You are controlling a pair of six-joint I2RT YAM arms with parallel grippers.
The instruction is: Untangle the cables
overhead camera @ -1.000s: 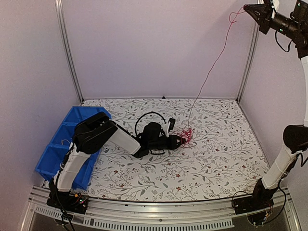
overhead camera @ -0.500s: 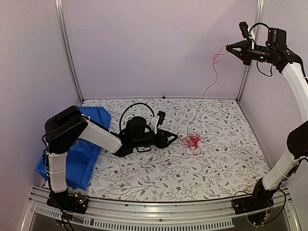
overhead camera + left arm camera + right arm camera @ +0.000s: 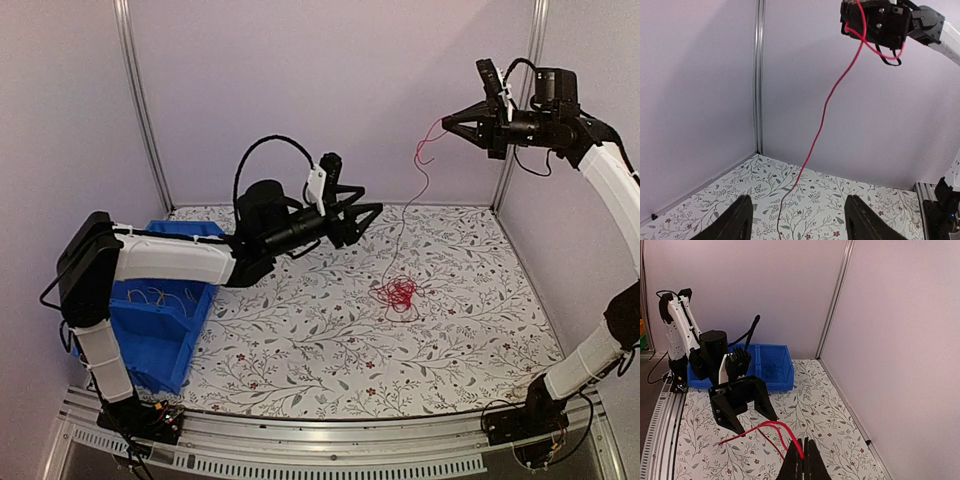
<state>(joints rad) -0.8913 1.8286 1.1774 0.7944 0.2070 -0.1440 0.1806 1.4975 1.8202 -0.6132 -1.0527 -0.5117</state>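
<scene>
A small clump of red cable (image 3: 397,294) lies on the floral table right of centre. One red strand (image 3: 418,190) rises from it to my right gripper (image 3: 446,122), which is raised high near the back right post and shut on the strand's looped end (image 3: 785,436). My left gripper (image 3: 366,215) is lifted above the table left of the strand, open and empty. In the left wrist view the red strand (image 3: 826,107) runs up between my open fingers (image 3: 735,224) to the right gripper (image 3: 875,22). No yellow or blue cable shows in the clump.
A blue bin (image 3: 160,300) holding thin wires stands at the table's left edge and also shows in the right wrist view (image 3: 771,365). Aluminium posts (image 3: 140,100) and pale walls enclose the table. The table's near edge is a metal rail (image 3: 330,440).
My left gripper let go of the clump, rose off the table and swung up toward the back. My right gripper came down and left with the strand, which now hangs slacker.
</scene>
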